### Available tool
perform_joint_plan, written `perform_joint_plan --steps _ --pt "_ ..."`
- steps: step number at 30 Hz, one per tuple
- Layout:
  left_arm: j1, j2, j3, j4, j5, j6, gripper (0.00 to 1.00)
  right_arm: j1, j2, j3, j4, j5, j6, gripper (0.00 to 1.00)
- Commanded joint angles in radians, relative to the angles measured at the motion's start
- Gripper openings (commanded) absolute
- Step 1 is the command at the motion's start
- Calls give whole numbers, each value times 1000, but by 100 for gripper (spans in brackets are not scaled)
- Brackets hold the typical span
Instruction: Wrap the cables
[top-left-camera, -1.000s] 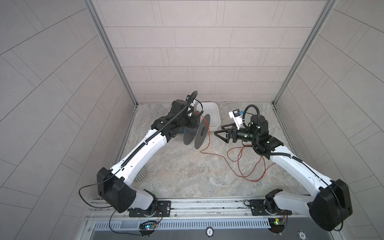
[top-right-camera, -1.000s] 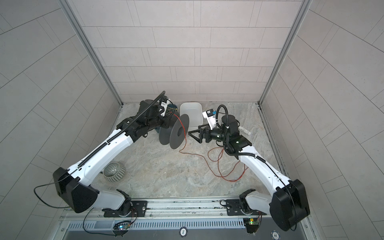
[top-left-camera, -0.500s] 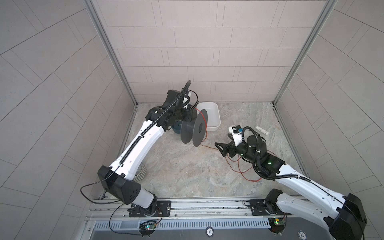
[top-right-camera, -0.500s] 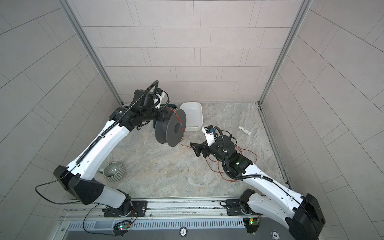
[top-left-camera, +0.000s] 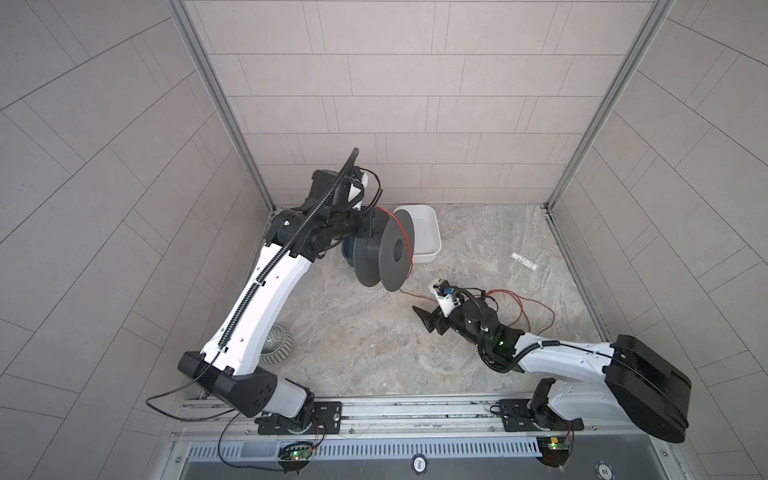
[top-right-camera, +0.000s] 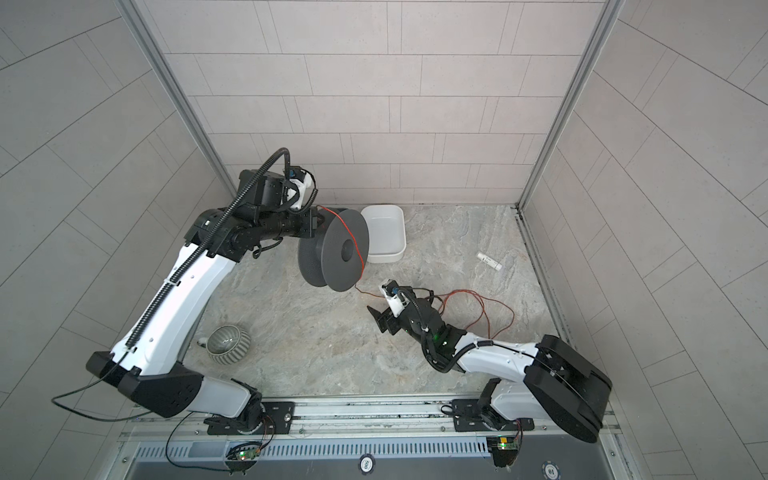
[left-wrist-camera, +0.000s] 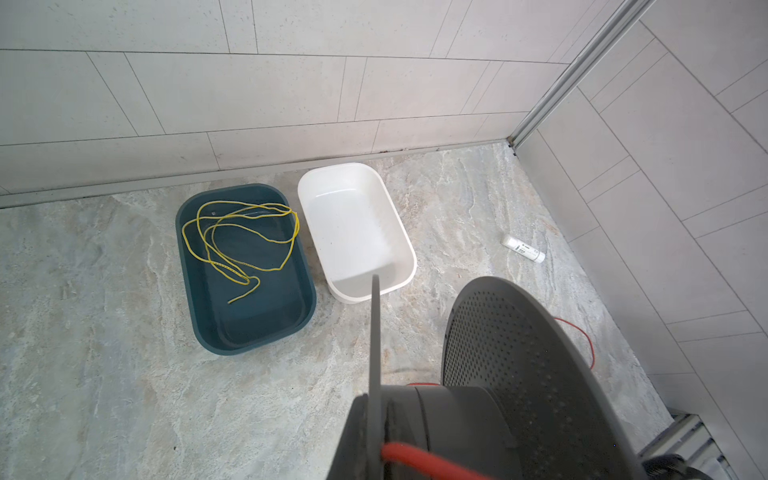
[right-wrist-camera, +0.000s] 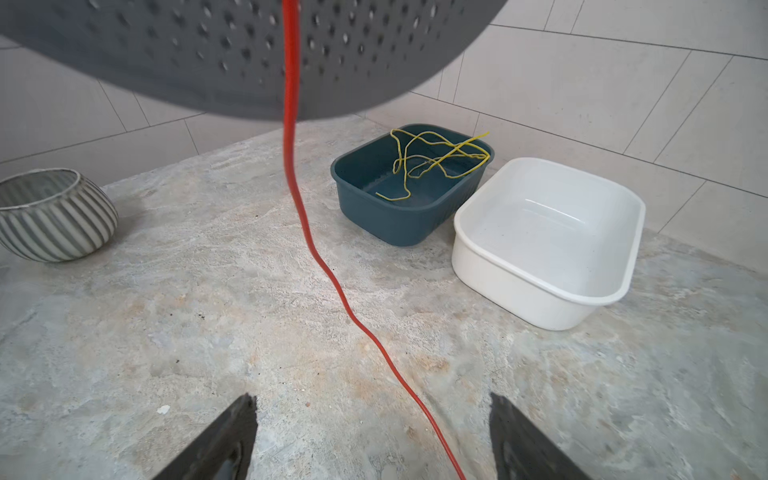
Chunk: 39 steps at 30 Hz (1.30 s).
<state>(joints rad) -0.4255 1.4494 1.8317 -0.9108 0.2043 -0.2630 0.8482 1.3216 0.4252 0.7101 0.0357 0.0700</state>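
A 2-armed robot works at a stone-patterned counter (top-left-camera: 353, 353). The left tool (top-left-camera: 369, 222) is clamped tight on a grey spool (top-left-camera: 397, 249) and holds it aloft on edge. The red cable (right-wrist-camera: 290, 145) drapes over the spool's rim, drops to the counter and trails into loose loops beside the right arm. The right tool (right-wrist-camera: 372, 401) sits low with its fingers wide apart. The cable runs between them and touches neither.

The cable looks light, limp and a little springy, so it is likely to slip or kink. The straight stretch just below the spool seems the best place to pinch it.

A small white tube (top-left-camera: 524, 262) bears print too small to read. A round token (top-left-camera: 603, 471) on the front rail seems to read 10.
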Motion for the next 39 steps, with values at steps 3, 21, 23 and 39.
perform_joint_plan --steps 3,21,23,39 --pt "8 -51 51 6 74 -46 0 17 157 -23 384 15 -89 83" --pt "35 -63 91 -33 178 -74 0 26 483 86 677 4 -92 58" --pt "37 -66 95 -32 187 -77 0 26 497 94 679 -2 -87 46" --pt "64 -63 39 -14 149 -24 0 -20 238 -29 522 4 16 0"
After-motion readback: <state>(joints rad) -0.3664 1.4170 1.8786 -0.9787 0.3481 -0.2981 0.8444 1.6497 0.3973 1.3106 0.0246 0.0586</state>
